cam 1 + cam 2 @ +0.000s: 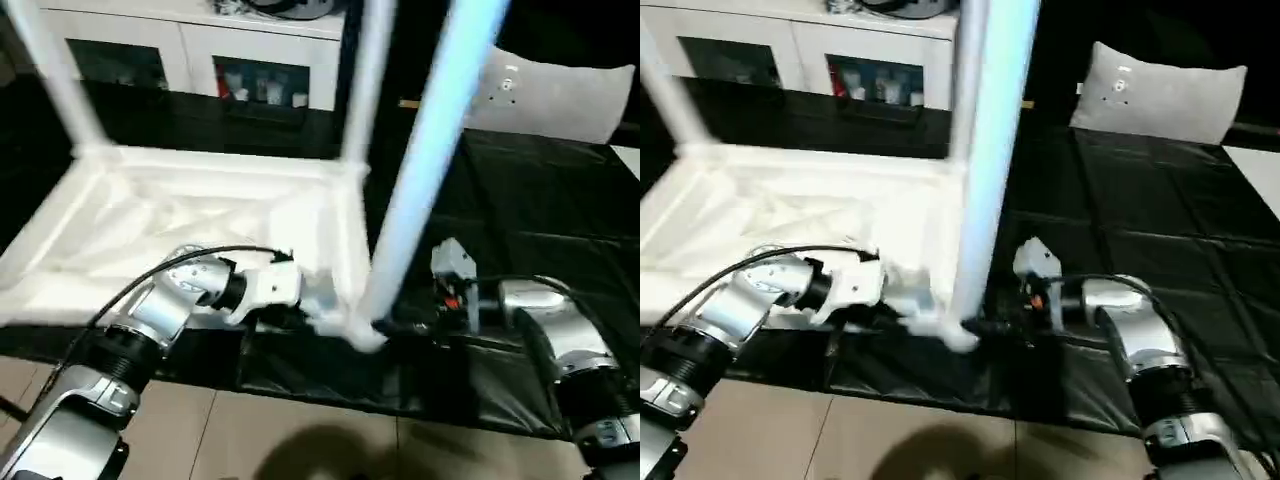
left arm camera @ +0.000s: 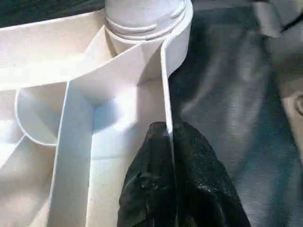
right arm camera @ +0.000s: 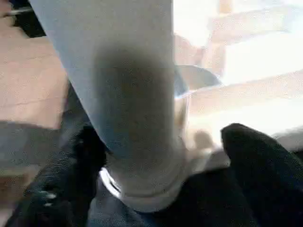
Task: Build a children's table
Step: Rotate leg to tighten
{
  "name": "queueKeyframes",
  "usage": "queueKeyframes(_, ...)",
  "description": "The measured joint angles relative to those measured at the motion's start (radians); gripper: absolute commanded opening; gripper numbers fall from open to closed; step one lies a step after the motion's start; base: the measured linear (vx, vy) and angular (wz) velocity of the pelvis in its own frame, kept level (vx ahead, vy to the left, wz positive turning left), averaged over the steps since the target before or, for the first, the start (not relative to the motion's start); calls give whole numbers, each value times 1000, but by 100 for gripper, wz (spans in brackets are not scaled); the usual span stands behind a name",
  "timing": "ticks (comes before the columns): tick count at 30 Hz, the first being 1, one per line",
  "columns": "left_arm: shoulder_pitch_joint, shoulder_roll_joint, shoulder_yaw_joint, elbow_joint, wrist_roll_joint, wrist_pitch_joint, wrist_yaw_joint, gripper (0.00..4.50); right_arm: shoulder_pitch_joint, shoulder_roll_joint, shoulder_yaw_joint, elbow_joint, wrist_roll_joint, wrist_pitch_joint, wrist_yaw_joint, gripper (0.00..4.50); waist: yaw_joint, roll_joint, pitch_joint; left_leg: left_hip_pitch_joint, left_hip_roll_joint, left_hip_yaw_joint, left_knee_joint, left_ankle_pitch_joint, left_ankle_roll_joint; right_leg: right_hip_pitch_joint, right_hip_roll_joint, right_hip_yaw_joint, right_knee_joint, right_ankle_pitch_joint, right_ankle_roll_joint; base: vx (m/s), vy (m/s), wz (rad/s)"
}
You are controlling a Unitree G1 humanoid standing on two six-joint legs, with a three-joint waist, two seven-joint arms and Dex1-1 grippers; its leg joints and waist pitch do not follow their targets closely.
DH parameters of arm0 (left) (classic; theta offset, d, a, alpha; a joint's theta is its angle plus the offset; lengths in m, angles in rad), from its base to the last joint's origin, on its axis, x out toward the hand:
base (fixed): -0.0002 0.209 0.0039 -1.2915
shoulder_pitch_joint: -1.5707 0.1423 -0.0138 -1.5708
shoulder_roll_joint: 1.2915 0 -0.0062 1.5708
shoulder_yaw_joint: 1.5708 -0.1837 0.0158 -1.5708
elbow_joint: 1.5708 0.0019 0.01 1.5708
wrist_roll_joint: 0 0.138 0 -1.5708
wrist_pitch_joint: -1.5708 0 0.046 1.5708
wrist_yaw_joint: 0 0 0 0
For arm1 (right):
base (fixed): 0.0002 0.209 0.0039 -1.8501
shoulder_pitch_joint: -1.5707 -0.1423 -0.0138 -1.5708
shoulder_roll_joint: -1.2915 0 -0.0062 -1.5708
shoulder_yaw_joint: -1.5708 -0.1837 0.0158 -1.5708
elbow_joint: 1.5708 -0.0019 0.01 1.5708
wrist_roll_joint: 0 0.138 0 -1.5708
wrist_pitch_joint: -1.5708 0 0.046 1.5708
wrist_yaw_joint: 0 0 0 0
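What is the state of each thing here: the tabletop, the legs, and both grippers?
tabletop: upside down on the black mat, ribs facing up.
near leg: upright in its corner socket.
two far legs: upright in their sockets.
left gripper: shut on the tabletop's rim.
right gripper: open around the near leg's base.

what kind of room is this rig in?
Probably a home-style living room or a mock-up of one: a white cabinet with glass doors along the back, a grey cushion nearby, pale floor tiles, and a black mat spread under the upturned tabletop.
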Motion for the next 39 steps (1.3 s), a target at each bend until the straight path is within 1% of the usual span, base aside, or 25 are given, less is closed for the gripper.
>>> queueKeyframes(3,-2,6,-14,6,-14,-32,-53,0,0,-7,18,-2,20,21,68,365,3,0,0,0,0,1,0,0,0,0,0,0,1,0,0,0,0,0)
queueKeyframes(6,-3,12,-17,9,-19,-49,-85,0,0,-6,39,-5,36,32,109,356,5,0,0,0,0,1,2,0,0,0,0,0,3,0,0,0,0,0)
queueKeyframes(8,-3,12,-19,10,-19,-55,-89,0,0,-5,41,-6,38,43,119,333,7,0,0,0,0,2,2,0,-1,0,0,0,3,-1,2,0,0,0)
queueKeyframes(10,-4,12,-19,12,-20,-56,-92,0,1,-5,44,-7,40,52,130,325,8,0,0,0,0,2,3,0,-1,0,0,1,3,-3,5,0,0,0)
queueKeyframes(12,-5,12,-19,14,-21,-56,-97,0,2,-3,44,-9,43,68,140,296,8,0,0,0,0,2,3,0,-1,0,0,1,4,-3,5,0,0,0)
queueKeyframes(14,-6,12,-20,16,-23,-58,-101,0,6,-1,44,-14,45,76,150,296,8,0,0,0,0,2,3,0,-1,-1,0,1,4,-3,4,0,0,0)
queueKeyframes(17,-10,13,-22,24,-26,-60,-107,0,7,1,44,-24,51,90,159,262,10,0,0,0,0,2,3,0,-1,-1,0,1,5,-2,4,0,0,0)
queueKeyframes(20,-13,13,-20,28,-31,-58,-109,0,7,11,44,-22,70,96,163,241,9,0,0,0,0,2,3,0,-1,-1,0,1,5,-3,5,0,0,0)
queueKeyframes(21,-13,13,-19,28,-34,-54,-110,0,7,16,41,-16,72,94,162,225,9,0,0,0,0,2,4,0,-1,-1,0,1,6,-3,5,0,0,0)
queueKeyframes(23,-10,10,-6,24,-45,-16,-110,0,6,39,31,3,76,91,157,222,7,0,0,1,0,2,5,0,-1,-1,0,1,8,-3,5,0,0,0)
queueKeyframes(26,0,12,22,16,-36,68,-74,0,-9,97,-6,76,76,64,102,214,-9,0,0,3,0,2,7,2,-3,-1,0,2,13,-3,5,0,0,0)
queueKeyframes(29,-1,1,66,26,-1,161,50,0,-83,175,-29,218,37,-11,-74,211,-43,0,0,7,0,2,9,3,-6,-1,0,1,13,-3,5,-17,-1,-3)
queueKeyframes(30,-3,-5,79,28,8,193,94,0,-111,202,-34,261,22,-35,-157,209,-59,0,0,7,0,-1,11,3,-6,-1,0,-3,10,-3,5,-54,7,-13)
queueKeyframes(32,-3,-28,98,28,14,249,153,0,-145,241,-46,323,3,-70,-284,206,-80,0,0,7,0,-5,12,3,-6,1,0,-8,2,-3,5,-27,3,-7)
queueKeyframes(33,-3,-49,110,28,16,289,202,0,-169,267,-53,364,-13,-91,-379,204,-90,1,-1,7,0,-7,11,3,-6,3,0,-12,-5,-3,5,0,0,0)
queueKeyframes(35,-4,-98,135,28,25,355,285,0,-180,310,-81,393,-31,-108,-528,198,-99,1,0,6,1,-11,13,3,-6,7,-1,-23,-13,-3,5,0,0,0)
queueKeyframes(36,-4,-128,140,27,26,383,324,0,-170,320,-97,386,-37,-110,-588,198,-102,3,0,7,2,-14,13,3,-5,14,-2,-32,-25,-3,5,0,0,0)
queueKeyframes(37,-8,-164,143,27,33,408,367,0,-149,326,-114,354,-42,-100,-646,197,-105,3,0,11,3,-15,12,3,-5,18,-2,-36,-33,-3,5,0,0,0)
queueKeyframes(38,-13,-193,143,27,45,428,409,0,-139,338,-134,340,-45,-97,-705,197,-103,6,2,9,3,-18,12,2,-4,21,-2,-39,-40,-3,5,0,0,0)
queueKeyframes(39,-21,-219,143,27,55,450,451,0,-138,355,-147,326,-51,-87,-773,197,-106,8,3,7,2,-18,12,2,-3,22,-4,-38,-44,-3,5,0,0,0)
